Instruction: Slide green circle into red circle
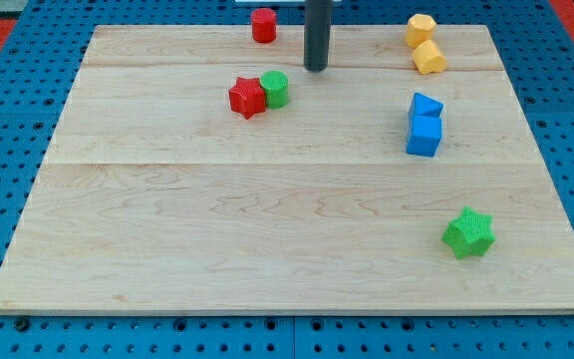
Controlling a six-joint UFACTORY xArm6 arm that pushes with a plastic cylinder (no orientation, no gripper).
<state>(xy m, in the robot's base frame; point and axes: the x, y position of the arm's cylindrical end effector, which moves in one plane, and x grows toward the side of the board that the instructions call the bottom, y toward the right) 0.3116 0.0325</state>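
The green circle (275,89) sits on the wooden board in the upper middle, touching the right side of a red star (248,97). The red circle (263,25) stands near the view's top edge, above and slightly left of the green circle. My tip (315,68) rests on the board to the upper right of the green circle, a short gap away, and to the lower right of the red circle.
Two yellow blocks (424,44) lie together at the top right. Two blue blocks (425,124) are stacked close at the right. A green star (468,232) sits at the lower right. The board's edge (287,311) meets a blue pegboard.
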